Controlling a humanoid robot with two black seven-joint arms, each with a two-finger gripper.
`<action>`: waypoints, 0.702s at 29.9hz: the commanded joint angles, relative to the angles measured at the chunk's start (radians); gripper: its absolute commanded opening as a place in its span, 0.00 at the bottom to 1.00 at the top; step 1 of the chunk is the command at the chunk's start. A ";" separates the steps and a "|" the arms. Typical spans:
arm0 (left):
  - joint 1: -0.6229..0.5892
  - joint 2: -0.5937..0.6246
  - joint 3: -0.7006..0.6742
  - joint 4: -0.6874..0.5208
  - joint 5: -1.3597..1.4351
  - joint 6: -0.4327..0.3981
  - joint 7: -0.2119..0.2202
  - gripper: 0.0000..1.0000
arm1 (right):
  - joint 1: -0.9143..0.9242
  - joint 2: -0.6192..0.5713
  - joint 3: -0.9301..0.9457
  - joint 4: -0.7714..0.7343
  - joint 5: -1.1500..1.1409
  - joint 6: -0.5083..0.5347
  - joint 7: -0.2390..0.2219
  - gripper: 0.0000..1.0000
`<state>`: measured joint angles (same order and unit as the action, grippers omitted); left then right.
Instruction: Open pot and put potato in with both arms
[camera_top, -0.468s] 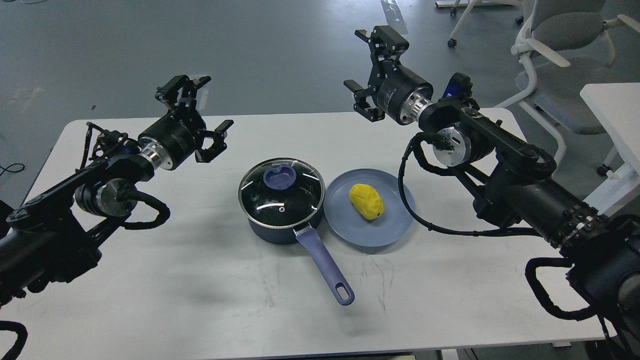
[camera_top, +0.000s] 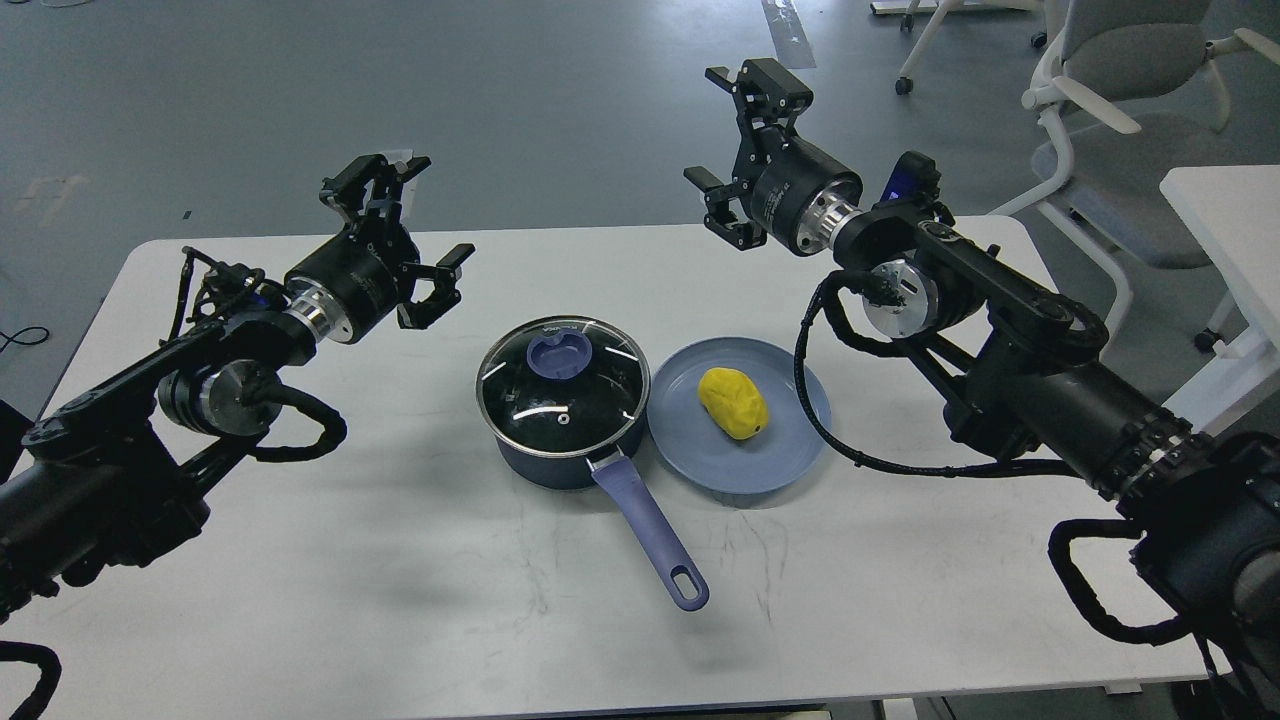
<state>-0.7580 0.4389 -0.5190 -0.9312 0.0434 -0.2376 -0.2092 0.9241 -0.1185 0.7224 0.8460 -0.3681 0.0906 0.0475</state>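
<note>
Near the middle of the white desk (camera_top: 300, 600) stands a dark blue saucepan (camera_top: 560, 455), its glass lid (camera_top: 563, 385) seated on the rim and carrying a blue knob (camera_top: 556, 356) at its centre. The saucepan's blue handle (camera_top: 650, 530) runs toward the near edge and slightly to the right, ending in a hanging loop. Just beside the saucepan on its right, with rims touching or nearly so, lies a blue plate (camera_top: 790, 440); a yellow potato (camera_top: 734, 402) rests on the plate's centre.

The left gripper (camera_top: 405, 225) hangs above the desk's far-left region, up and to the left of the lid, apart from it and holding nothing; its fingers are spread wide. The right gripper (camera_top: 738, 135) hangs over the far edge of the desk, beyond the plate and well above it, its fingers likewise spread wide and empty. The potato lies nearer the viewer than this gripper and a little to its left in the view, with clear space between them. The lid knob lies to the right of the left gripper and nearer the desk's near edge.

Black cables loop from both forearms; one loop on the right arm (camera_top: 1010, 380) passes close over the plate's right rim. Beyond the desk's far-right corner stands a white office chair (camera_top: 1110, 90) on the grey floor.
</note>
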 joint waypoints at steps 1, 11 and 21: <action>-0.001 0.003 0.002 0.000 0.000 -0.005 -0.001 0.98 | -0.001 -0.001 0.000 0.002 0.000 0.000 0.000 1.00; -0.001 0.004 0.004 0.000 0.001 -0.005 -0.003 0.98 | -0.001 -0.003 -0.001 0.002 0.000 0.001 0.000 1.00; 0.000 0.004 0.001 0.000 0.000 -0.005 -0.004 0.98 | -0.004 -0.003 -0.001 0.004 0.000 0.001 0.000 1.00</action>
<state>-0.7584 0.4448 -0.5184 -0.9312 0.0430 -0.2424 -0.2131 0.9216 -0.1212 0.7209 0.8484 -0.3681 0.0909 0.0475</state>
